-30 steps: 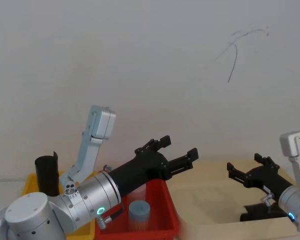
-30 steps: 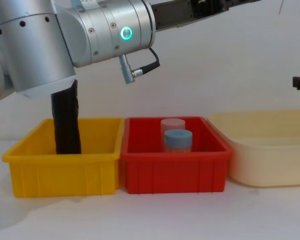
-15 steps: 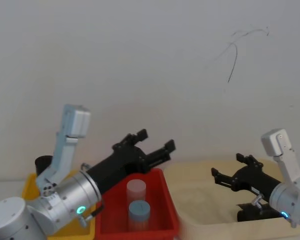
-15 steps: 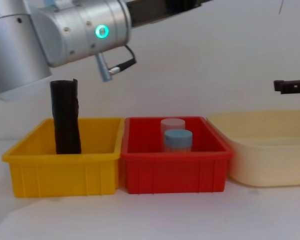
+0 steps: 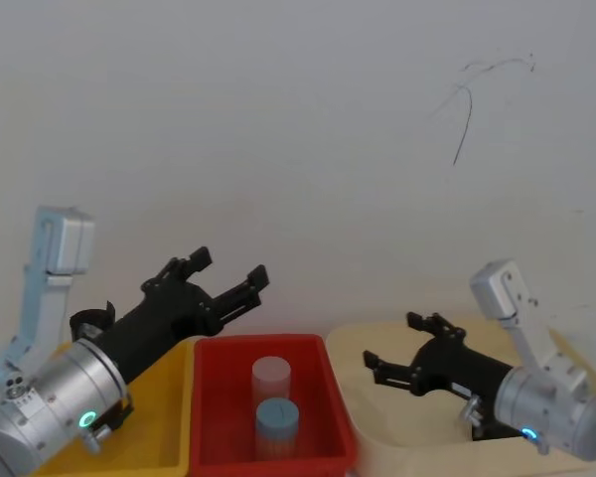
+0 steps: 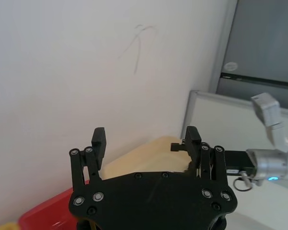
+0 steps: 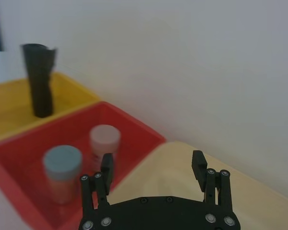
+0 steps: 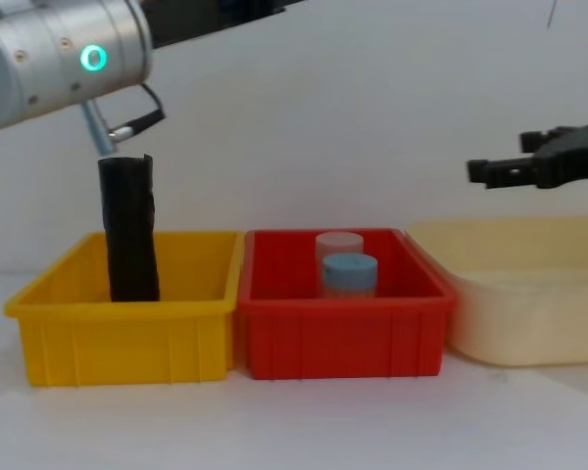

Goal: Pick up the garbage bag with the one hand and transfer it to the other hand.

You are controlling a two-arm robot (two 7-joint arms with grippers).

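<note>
Two pincers, both empty.

Head view: the left pincer hangs with its fingers apart, high over the divide between the yellow bin and the red bin. The garbage bag stands toward the yellow bin's far left corner. The right pincer, fingers likewise apart, hovers over the cream tub, probably stationed to receive.

Left wrist view: a wide gap with nothing between the fingers.

Right wrist view: the same, and the bag stands upright in the farthest bin.

Chest view: the three containers sit in a row on the desk. The bag's upper half clears the yellow rim, leaving it free for a side grip.
</note>
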